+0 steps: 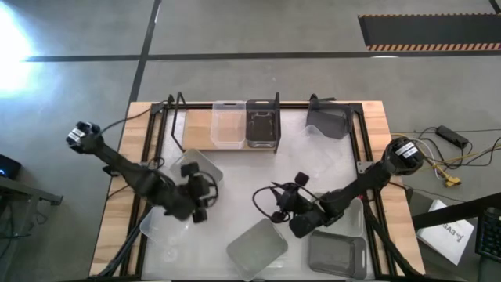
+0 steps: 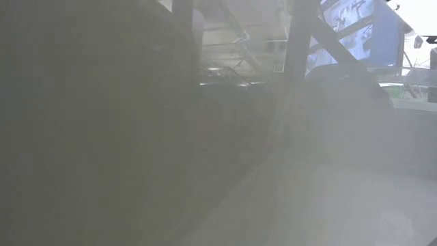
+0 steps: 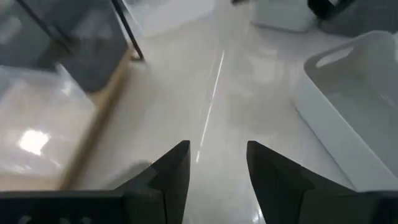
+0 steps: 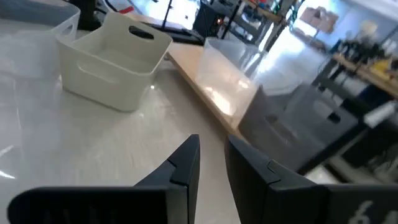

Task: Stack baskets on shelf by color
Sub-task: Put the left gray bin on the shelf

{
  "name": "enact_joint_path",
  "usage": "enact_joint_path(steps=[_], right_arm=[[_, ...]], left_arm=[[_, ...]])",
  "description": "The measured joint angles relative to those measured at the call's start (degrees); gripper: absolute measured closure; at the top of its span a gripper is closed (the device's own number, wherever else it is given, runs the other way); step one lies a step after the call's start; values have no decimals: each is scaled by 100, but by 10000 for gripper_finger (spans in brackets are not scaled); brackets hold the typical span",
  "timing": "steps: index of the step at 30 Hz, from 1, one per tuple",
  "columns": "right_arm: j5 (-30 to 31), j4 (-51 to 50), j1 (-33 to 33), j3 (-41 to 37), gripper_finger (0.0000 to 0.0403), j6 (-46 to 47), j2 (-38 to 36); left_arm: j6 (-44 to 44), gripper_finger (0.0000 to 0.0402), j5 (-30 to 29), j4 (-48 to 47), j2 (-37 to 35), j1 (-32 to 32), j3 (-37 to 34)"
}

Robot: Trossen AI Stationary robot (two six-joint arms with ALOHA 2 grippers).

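Note:
The shelf's wooden plank (image 1: 200,129) lies at the table's far side. A clear basket (image 1: 228,124) and a dark grey basket (image 1: 262,125) stand on it side by side. A whitish basket (image 1: 196,168) stands on the table in front of the plank. My left gripper (image 1: 207,196) hovers just near of it, open and empty (image 3: 217,149). My right gripper (image 1: 283,196) is at mid table, fingers a narrow gap apart and empty (image 4: 212,142). It faces the whitish basket (image 4: 115,59) and the plank's clear basket (image 4: 230,74).
A light grey basket (image 1: 257,247) and a dark grey basket (image 1: 337,254) stand near the front edge. Another pale basket (image 1: 160,223) lies under the left arm. A dark grey basket (image 1: 327,121) stands at the far right. Something close fogs the low view.

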Motion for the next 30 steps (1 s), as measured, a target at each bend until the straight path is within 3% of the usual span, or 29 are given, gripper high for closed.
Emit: enact_joint_path(steps=[5, 8, 13, 20, 30], right_arm=[[-31, 188, -33, 2, 335, -240, 5], [-242, 197, -31, 2, 335, -68, 112], [-439, 206, -29, 2, 335, 435, 401], [-449, 362, -30, 2, 335, 416, 716], [-446, 361, -17, 2, 335, 407, 704]], left_arm=[[-1432, 259, 119, -81, 711, -77, -51], [-2236, 257, 335, -319, 996, 189, -53], [-2371, 221, 1098, -642, 1146, 663, -17], [-2743, 142, 1077, -1095, 1112, 1074, -87], [-2987, 135, 1163, -1202, 1674, 1312, -138]])
